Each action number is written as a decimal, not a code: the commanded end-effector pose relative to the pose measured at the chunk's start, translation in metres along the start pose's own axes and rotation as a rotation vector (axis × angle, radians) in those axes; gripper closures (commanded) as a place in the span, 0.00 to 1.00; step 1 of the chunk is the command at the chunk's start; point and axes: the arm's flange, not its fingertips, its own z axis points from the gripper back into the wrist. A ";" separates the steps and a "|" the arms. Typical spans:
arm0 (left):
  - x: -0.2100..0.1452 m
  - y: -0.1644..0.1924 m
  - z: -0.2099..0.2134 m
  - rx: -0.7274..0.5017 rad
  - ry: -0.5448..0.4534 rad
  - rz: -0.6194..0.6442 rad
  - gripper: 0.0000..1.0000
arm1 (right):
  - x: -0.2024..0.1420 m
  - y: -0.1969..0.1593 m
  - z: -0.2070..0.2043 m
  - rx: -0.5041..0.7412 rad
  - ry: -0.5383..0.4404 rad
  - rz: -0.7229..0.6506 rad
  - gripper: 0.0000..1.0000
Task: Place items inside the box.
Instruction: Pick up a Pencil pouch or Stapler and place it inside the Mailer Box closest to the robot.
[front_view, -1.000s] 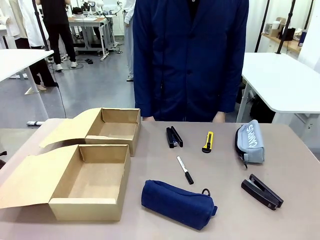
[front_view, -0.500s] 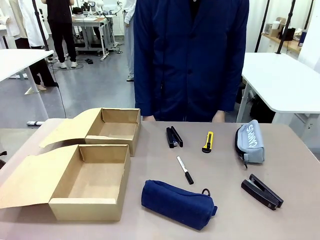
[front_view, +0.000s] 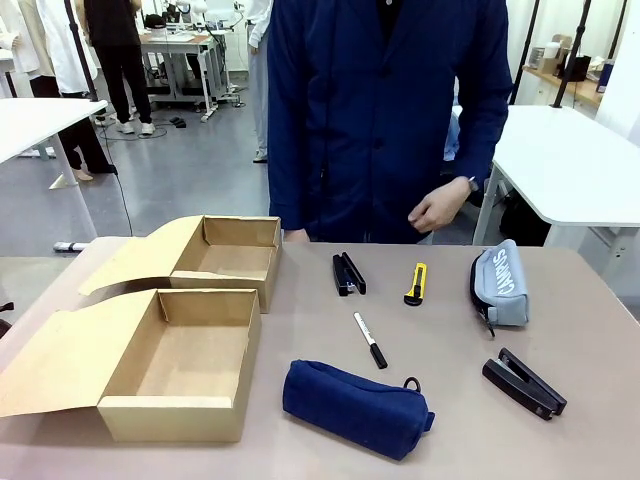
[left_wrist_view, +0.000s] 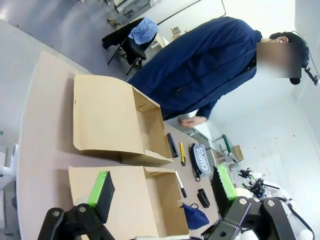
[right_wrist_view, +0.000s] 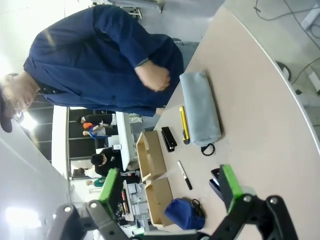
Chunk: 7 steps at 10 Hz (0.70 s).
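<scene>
Two open cardboard boxes stand at the table's left, a near box (front_view: 180, 365) and a far box (front_view: 225, 255). To their right lie a navy pouch (front_view: 355, 408), a white-and-black marker (front_view: 369, 340), one black stapler (front_view: 348, 273), a yellow utility knife (front_view: 415, 283) and a second black stapler (front_view: 524, 383). My left gripper (left_wrist_view: 162, 187) hangs open high, out of the front view. My right gripper (right_wrist_view: 170, 185) is open too, held high out of that view. Neither holds anything.
A grey pouch printed CAMPUS (front_view: 498, 283) lies at the right rear. A person in a dark blue coat stands at the far edge, one hand (front_view: 438, 210) raised above the table. White tables stand behind, left and right.
The person's hand on the picture's right has risen from the table's far edge to waist height, with the arm bent. Nothing on the table has moved.
</scene>
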 end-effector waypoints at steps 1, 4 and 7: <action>0.002 0.001 -0.001 -0.018 -0.015 -0.026 0.00 | -0.021 0.015 -0.026 -0.039 0.052 0.103 0.00; 0.002 0.001 -0.001 -0.018 -0.015 -0.026 0.00 | -0.078 0.047 -0.108 -0.112 0.332 0.348 0.00; 0.002 0.001 -0.001 -0.018 -0.015 -0.026 0.00 | -0.062 0.045 -0.104 -0.127 0.311 0.373 0.00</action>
